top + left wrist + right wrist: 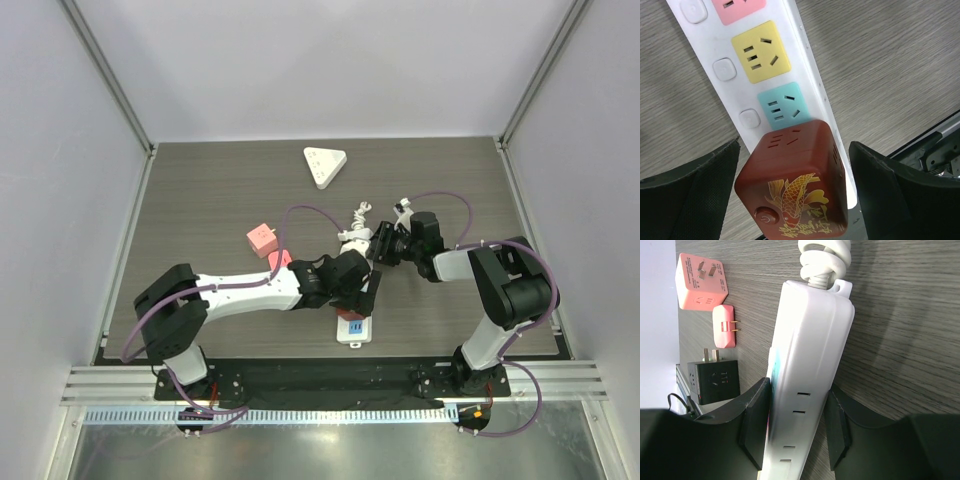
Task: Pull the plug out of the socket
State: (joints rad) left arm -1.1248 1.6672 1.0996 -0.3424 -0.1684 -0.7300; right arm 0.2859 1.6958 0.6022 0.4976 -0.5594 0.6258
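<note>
Left wrist | left gripper (795, 172) spread around red plug (801, 150) | right gripper (797, 422) clamps socket strip (812, 330) | plug's prongs hidden

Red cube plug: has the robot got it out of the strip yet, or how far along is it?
Done: the right hand clamps the strip to steady it. In hand: the left hand sits open either side of the red cube, not touching it. Left: close on the cube and pull; it looks plugged in beside the blue socket.

Bright even light, soft shadows, wrist close-ups sharp
</note>
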